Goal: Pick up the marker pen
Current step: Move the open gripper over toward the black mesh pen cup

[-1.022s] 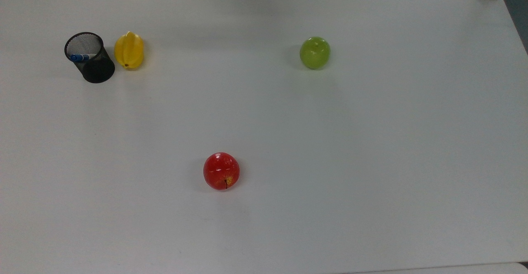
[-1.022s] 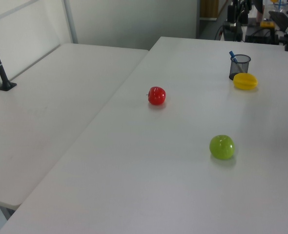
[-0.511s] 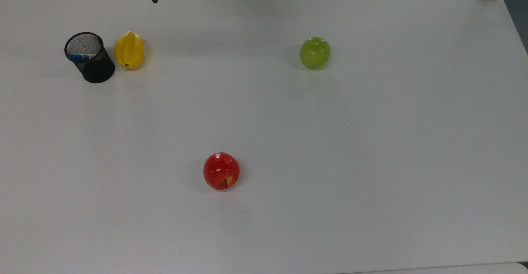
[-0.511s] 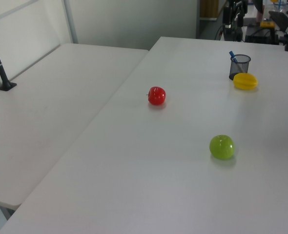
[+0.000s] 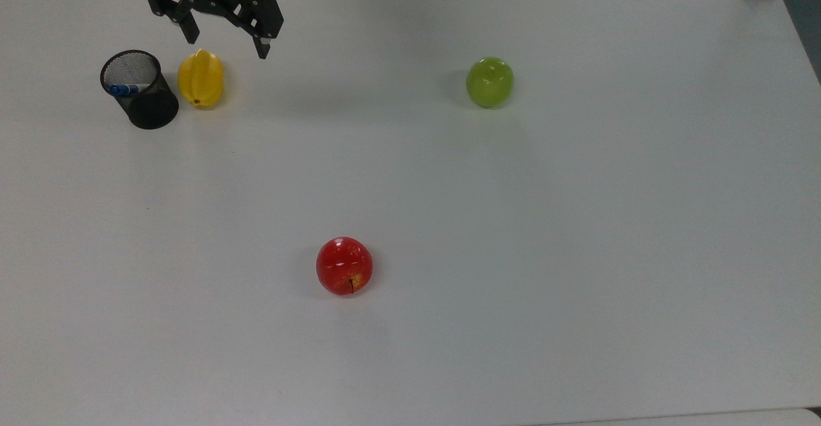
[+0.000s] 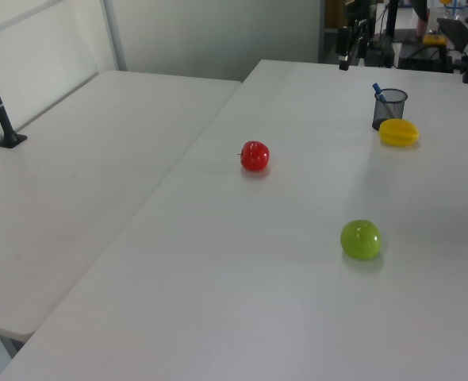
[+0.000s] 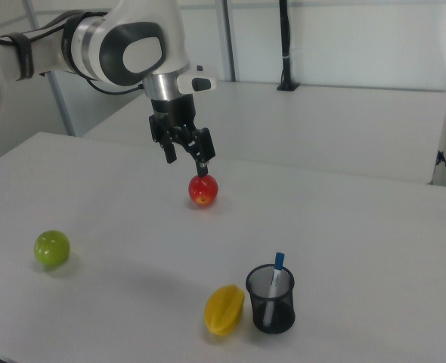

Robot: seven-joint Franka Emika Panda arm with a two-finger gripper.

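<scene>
You are in the approach step: the marker pen (image 5: 126,89) is not yet taken, and the arm is hanging well above the worktop (image 5: 449,221).

Reading the top view from its left to its right:

1. The marker pen is standing in the black mesh cup (image 5: 142,92), leaning against the rim, blue cap up. In the right view the cap (image 7: 279,262) is sticking out above the rim, with the white barrel showing through the mesh.
2. The yellow starfruit (image 5: 201,78) is lying just beside the cup, on the top view's right of it.
3. The gripper (image 5: 226,41) is hovering above and a little beyond the starfruit, not over the cup. Its jaws are standing wide apart, holding nothing and touching nothing.
4. The red apple (image 5: 344,265) and the green apple (image 5: 489,81) are sitting well apart from the cup and, in my judgement, are playing no part.

Next move, as I judge it: you are needing to carry the gripper toward the top view's left until it is centred over the cup mouth, then lower it so the jaws straddle the protruding cap end.

Risk noted: the starfruit is sitting close to the cup, so one finger may be brushing it or the rim on descent. Keep the jaws turned to clear both.
</scene>
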